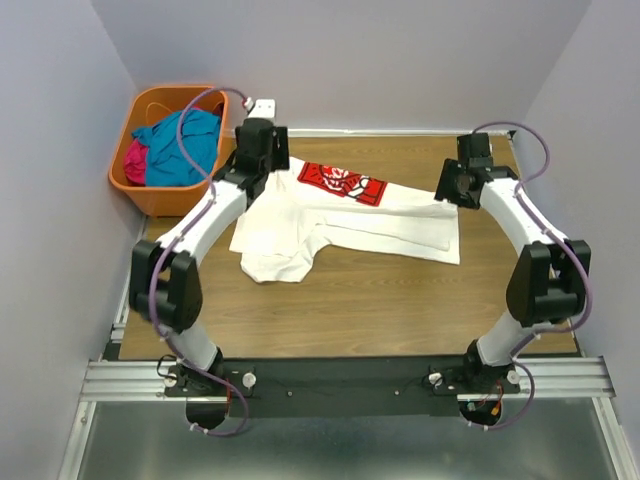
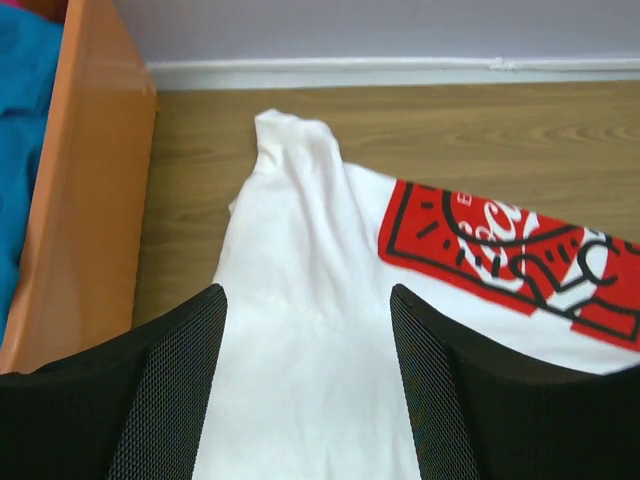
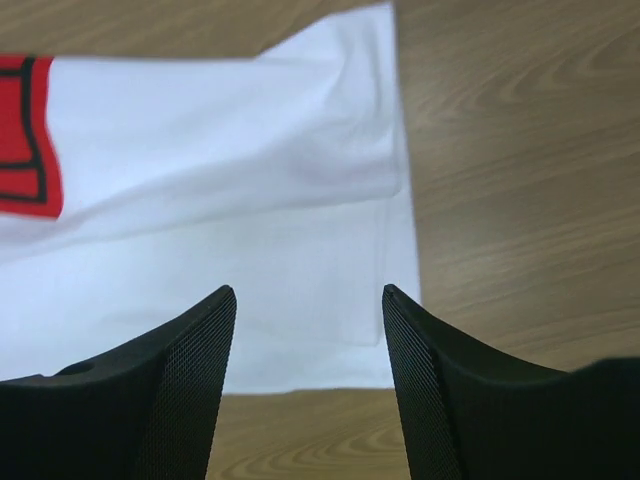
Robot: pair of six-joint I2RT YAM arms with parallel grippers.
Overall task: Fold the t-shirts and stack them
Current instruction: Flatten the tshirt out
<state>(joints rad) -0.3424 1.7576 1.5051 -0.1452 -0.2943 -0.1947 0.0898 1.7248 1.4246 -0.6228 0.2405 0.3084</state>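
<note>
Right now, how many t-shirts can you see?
3. The white t-shirt lies partly folded on the table; the teal t-shirt and the magenta t-shirt sit bunched in the orange basket, where others could be hidden underneath.

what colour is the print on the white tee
The print is red, with white script lettering and black outlines; it shows best in the left wrist view.

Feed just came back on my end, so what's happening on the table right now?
Both arms hang over the white t-shirt, which lies partly folded on the table, red print up. The left end effector and right end effector are open over its two ends, holding nothing. The teal t-shirt and magenta t-shirt lie in the orange basket.
</note>
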